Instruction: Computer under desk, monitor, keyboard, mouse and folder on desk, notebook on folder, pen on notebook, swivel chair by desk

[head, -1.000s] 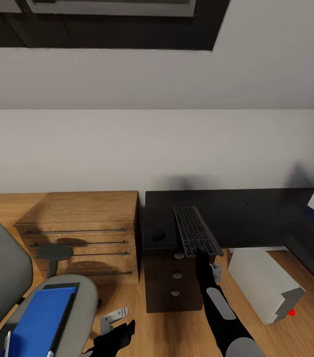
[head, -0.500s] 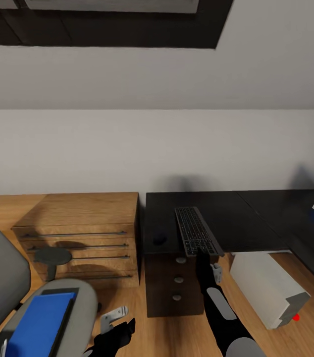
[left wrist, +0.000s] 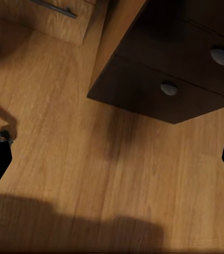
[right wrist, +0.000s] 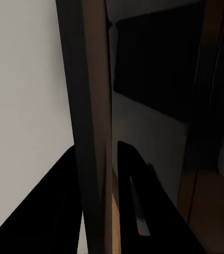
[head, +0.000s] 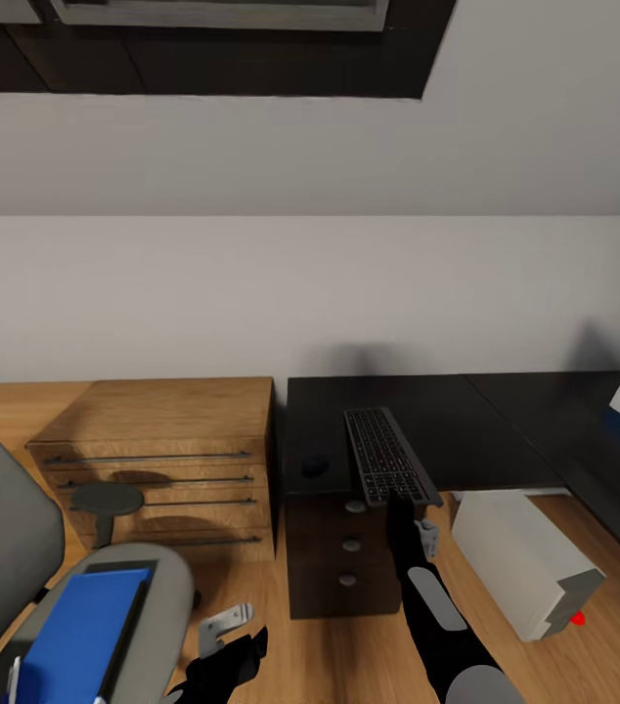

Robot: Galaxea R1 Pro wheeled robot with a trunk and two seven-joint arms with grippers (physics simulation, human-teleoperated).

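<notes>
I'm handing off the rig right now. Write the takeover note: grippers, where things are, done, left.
Right gripper: shut on the dark grey keyboard, which lies on the black desk, near end over the front edge.
Left gripper: open, empty, low over the wood floor.
Small black mouse: on the desk, left of the keyboard.
White computer tower: on the floor under the desk.
Blue folder: on the grey swivel chair.
Left: folder, notebook, pen, chair.
</notes>
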